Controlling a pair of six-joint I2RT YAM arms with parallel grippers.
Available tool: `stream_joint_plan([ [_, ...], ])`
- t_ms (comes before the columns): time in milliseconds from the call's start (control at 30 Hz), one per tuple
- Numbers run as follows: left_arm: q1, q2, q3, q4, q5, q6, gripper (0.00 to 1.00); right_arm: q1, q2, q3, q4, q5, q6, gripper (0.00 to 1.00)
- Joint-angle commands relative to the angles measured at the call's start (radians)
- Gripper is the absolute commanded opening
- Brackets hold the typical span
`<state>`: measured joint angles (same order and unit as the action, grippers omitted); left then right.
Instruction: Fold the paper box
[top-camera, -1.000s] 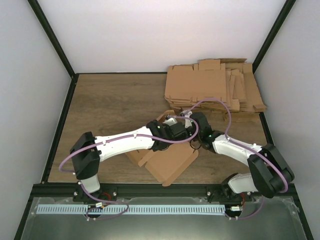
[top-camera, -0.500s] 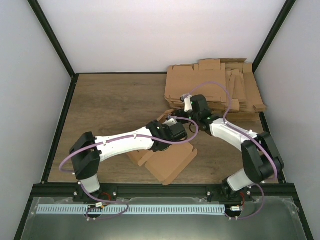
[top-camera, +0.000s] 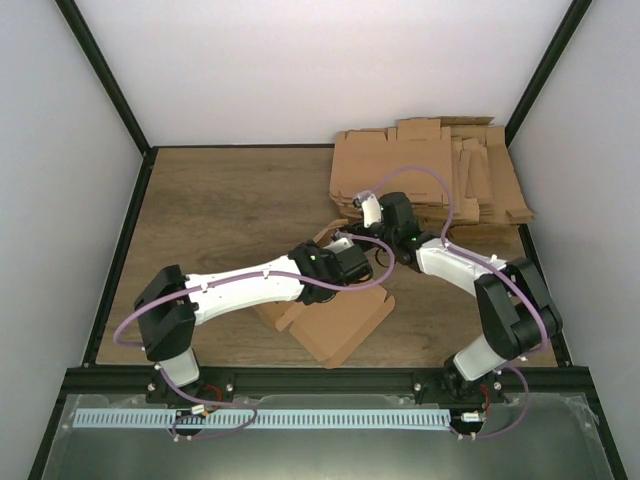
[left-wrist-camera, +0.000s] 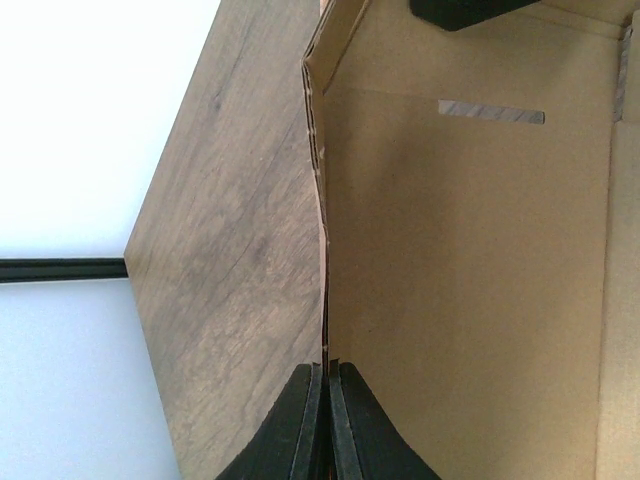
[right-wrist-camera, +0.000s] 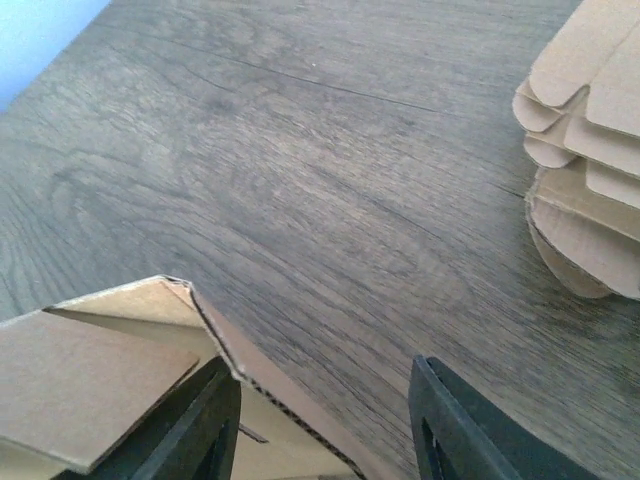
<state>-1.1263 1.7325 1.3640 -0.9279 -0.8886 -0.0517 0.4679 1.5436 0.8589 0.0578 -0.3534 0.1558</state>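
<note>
Wood-grain table (top-camera: 220, 210) enclosed by white walls (top-camera: 300, 70), with bare wood across its left half. The paper box (top-camera: 345, 322) lies front-centre, largely hidden under both arms. The pile of blanks (top-camera: 430, 180) fills the far right corner. The left gripper (left-wrist-camera: 327, 375) is clamped on a raised wall edge of the box. The right gripper (right-wrist-camera: 318, 395) stands released above a box corner.

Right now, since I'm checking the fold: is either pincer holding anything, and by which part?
The left pincer pinches the paper box by one panel's edge; the right pincer is open, holding nothing.
</note>
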Motion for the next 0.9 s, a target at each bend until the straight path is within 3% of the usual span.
stream_joint_plan([
  [0,-0.006,-0.028,-0.01,0.024,-0.011,0.014,0.05,-0.002,0.019,-0.017,0.094,-0.065,-0.047,0.49],
  [200,-0.004,-0.027,-0.02,0.038,-0.016,0.019,0.06,0.0,-0.002,-0.063,0.15,-0.105,-0.051,0.23],
  [300,-0.004,-0.028,-0.018,0.038,-0.015,0.018,0.08,0.0,-0.027,-0.097,0.173,-0.091,-0.044,0.03],
  [400,-0.003,-0.034,0.003,0.027,0.026,0.003,0.13,0.001,-0.048,-0.119,0.197,-0.064,-0.045,0.01],
  [533,0.017,-0.086,0.067,0.009,0.257,-0.023,0.44,0.006,-0.073,-0.164,0.26,-0.055,-0.049,0.01],
  [633,0.097,-0.167,0.105,0.023,0.472,-0.063,0.64,0.025,-0.102,-0.2,0.297,-0.021,-0.064,0.01],
  [733,0.265,-0.257,0.108,0.052,0.761,-0.101,0.72,0.043,-0.12,-0.214,0.306,0.018,-0.077,0.01],
  [867,0.491,-0.321,0.066,0.107,1.056,-0.138,0.74,0.06,-0.131,-0.225,0.316,0.053,-0.088,0.01],
])
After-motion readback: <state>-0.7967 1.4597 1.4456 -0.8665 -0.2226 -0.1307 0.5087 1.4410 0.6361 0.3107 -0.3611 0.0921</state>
